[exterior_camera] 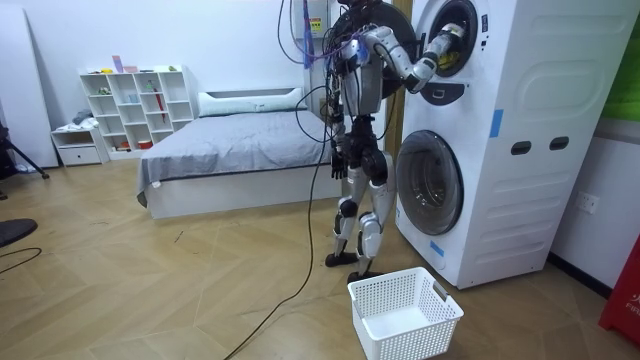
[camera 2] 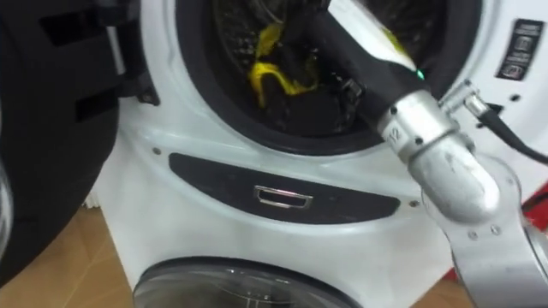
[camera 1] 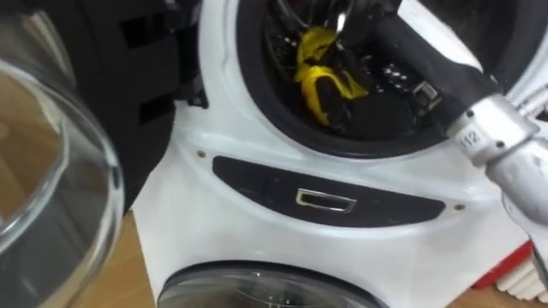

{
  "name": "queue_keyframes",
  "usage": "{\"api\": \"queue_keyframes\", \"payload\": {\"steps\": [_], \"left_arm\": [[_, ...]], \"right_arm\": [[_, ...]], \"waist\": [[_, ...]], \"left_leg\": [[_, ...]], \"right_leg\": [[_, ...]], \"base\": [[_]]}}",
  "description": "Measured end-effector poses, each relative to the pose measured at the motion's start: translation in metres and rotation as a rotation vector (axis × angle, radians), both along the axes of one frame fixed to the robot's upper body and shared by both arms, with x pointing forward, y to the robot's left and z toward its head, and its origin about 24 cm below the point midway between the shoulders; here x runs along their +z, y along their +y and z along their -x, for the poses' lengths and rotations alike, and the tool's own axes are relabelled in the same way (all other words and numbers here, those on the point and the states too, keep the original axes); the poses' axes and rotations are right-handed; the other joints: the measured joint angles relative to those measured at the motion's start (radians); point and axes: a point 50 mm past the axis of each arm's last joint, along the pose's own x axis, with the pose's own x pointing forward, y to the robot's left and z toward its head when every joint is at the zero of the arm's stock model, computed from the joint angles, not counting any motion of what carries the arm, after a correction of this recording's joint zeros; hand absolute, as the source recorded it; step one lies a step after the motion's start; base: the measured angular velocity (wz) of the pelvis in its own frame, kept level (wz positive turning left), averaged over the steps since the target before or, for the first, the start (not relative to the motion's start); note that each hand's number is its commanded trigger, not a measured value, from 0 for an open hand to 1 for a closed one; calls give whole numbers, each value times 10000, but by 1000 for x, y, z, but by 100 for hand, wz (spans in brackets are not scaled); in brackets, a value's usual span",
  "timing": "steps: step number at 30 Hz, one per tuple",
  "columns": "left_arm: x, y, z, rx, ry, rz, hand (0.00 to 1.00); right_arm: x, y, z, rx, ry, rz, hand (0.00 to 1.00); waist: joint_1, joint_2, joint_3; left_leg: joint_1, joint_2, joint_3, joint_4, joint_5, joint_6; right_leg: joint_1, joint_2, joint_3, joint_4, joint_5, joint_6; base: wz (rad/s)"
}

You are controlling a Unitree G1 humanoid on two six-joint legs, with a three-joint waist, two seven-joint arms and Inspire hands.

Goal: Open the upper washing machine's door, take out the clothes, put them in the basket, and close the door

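The upper washing machine's round drum opening (camera 1: 257, 103) stands open before me. A yellow-and-black cloth (camera 1: 321, 75) lies crumpled inside the dark drum. My right arm reaches in from the lower right, and my right hand (camera 1: 341, 24) is deep in the drum just above the cloth. In the room view I stand upright facing the stacked machines (exterior_camera: 500, 130), right arm raised into the upper opening (exterior_camera: 445, 45). My left hand (exterior_camera: 341, 158) hangs at my side.
The upper machine's glass door (camera 1: 51, 171) is swung open at my left. The lower machine's door (camera 1: 265, 291) is closed below a dark control strip (camera 1: 325, 198). A white laundry basket (exterior_camera: 405, 312) sits on the wooden floor by my feet. A bed (exterior_camera: 230, 150) stands behind.
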Motion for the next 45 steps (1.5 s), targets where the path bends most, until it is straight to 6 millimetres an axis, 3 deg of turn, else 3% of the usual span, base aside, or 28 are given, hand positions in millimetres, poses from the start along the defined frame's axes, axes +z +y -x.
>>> {"api": "queue_keyframes", "payload": {"steps": [8,11,16,19,23,26,30,37,45], "left_arm": [[0,0,14,171,132,38,0],[0,0,17,201,22,28,0],[0,-3,23,438,74,21,0],[0,-3,30,487,225,1,0],[0,-3,40,636,424,-4,0],[0,-3,40,629,386,-5,0],[1,-2,38,574,269,-15,0],[2,2,25,615,-279,-80,0],[6,14,3,490,-789,-342,0]], "right_arm": [[7,-7,16,174,-385,-656,100],[10,-7,22,432,-604,-879,100],[-7,-14,31,599,33,-1497,100],[-10,-23,34,397,240,-1962,100],[-12,-39,40,-204,254,-2215,100],[-24,-54,48,-1021,515,-2308,100],[-37,-62,54,-1530,1068,-2299,100],[-26,-96,67,-3334,-43,-2520,100],[-39,-138,87,-5841,122,-2809,100]], "waist": [[-274,-123,-101],[-297,-113,-97],[-322,-49,-85],[-506,76,-40],[-837,159,-43],[-1111,131,-64],[-1476,136,-54],[-1994,148,-54],[-3182,229,-2]], "left_leg": [[64,5,236,16,-28,5],[148,31,358,0,-38,9],[223,81,411,-16,-97,1],[221,80,423,-68,-104,7],[203,92,480,-54,-115,-10],[212,97,505,-3,-123,-24],[362,175,915,-17,-186,-69],[410,378,1955,45,-424,-147],[501,523,3301,-31,-551,-270]], "right_leg": [[9,30,178,-18,-24,-42],[16,71,255,-15,-19,-43],[66,120,345,-6,-19,-43],[61,113,345,16,-19,-43],[32,132,395,20,-20,-42],[28,171,494,3,-21,-50],[15,300,874,19,-2,-81],[-337,645,1831,185,75,-157],[-844,1096,3044,518,148,-200]], "base": [[-7],[-11],[-4],[0],[-3],[-5],[-27],[-48],[-48]]}}
